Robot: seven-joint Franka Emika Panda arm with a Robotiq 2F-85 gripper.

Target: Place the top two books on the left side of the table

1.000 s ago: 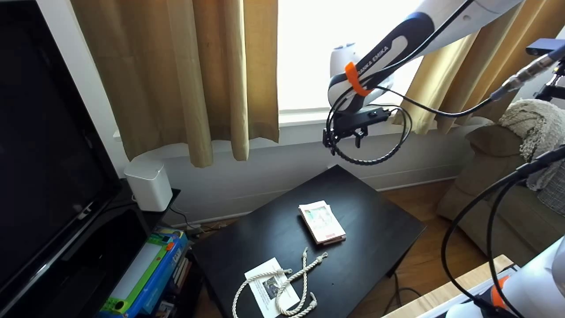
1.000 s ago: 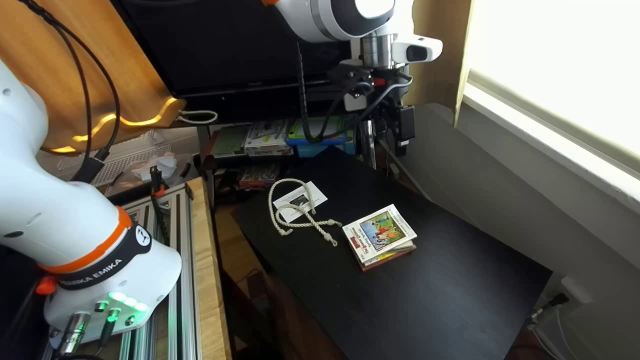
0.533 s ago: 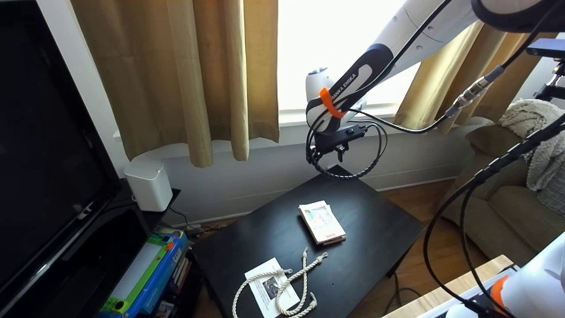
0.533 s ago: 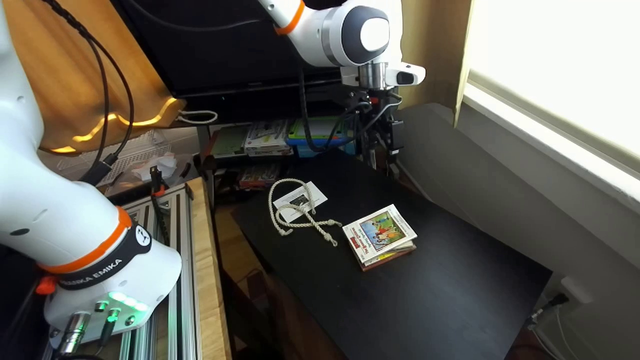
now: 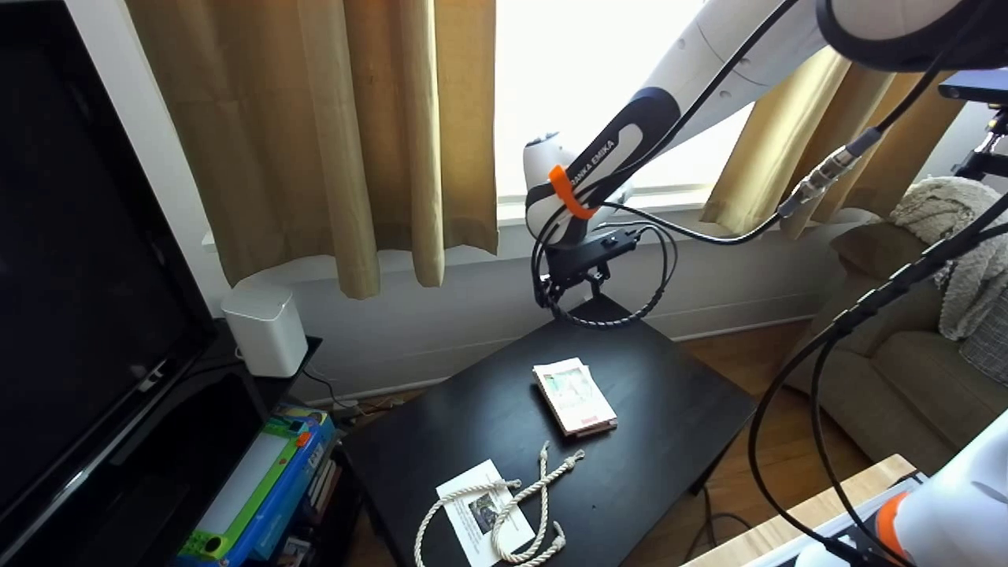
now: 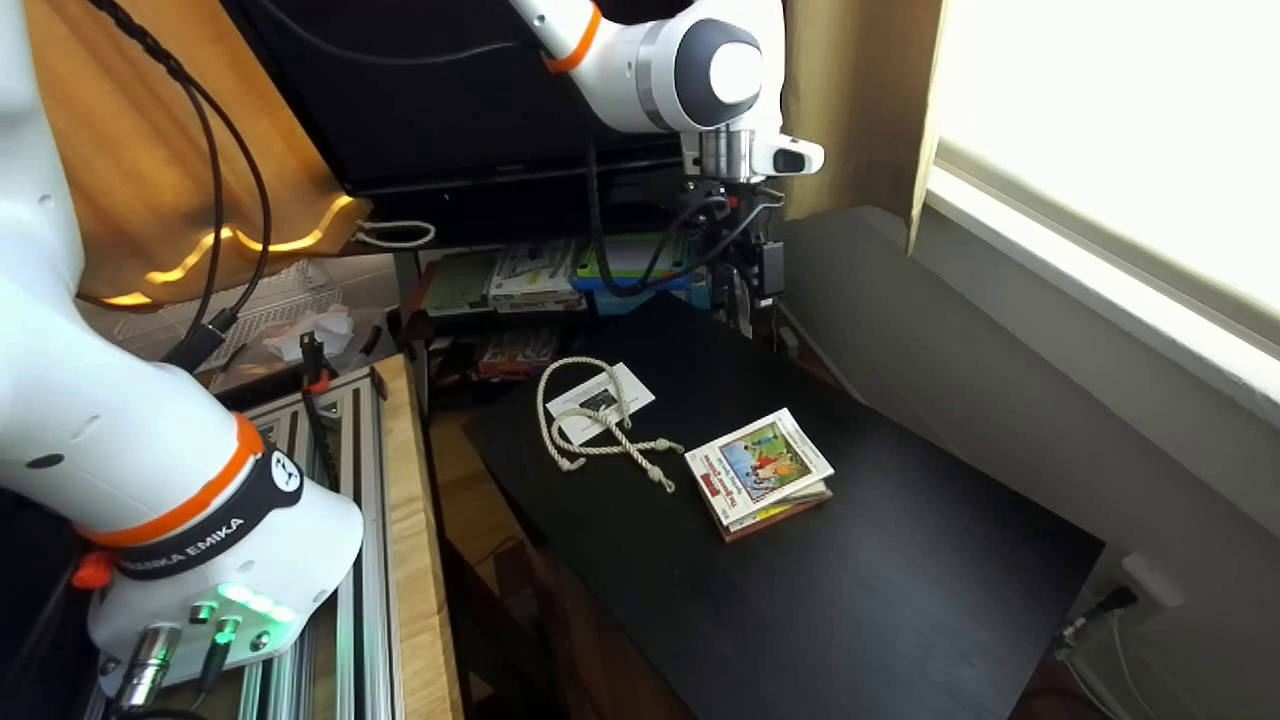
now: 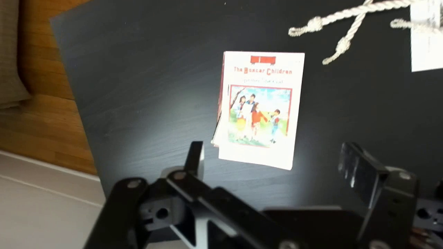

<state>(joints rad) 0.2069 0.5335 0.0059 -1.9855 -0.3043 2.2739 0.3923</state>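
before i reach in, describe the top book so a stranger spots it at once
By the window stands a low black table, and on it, near some cream rope, a small stack of books. On top lies The Boxcar Children book, white, with a red boxcar above its title. In that stack it alone shows its whole cover; those below show only edges and slivers.

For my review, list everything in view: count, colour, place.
books: at least two, top white, stacked on table
table: one, black, centre
rope: count unclear, cream, across sheet
sheet: one, white, on table
television: one, black, beside box
box: one, white, beside television
shelf items: several, multicoloured, below television
curtains: several, tan, by window
sofa: one, brownish, past table
blanket: one, cream, over sofa
board: one, pale wood, by robot base
arm: one, white, over table
cables: several, black, along arm
jaws: one pair, black, open above table
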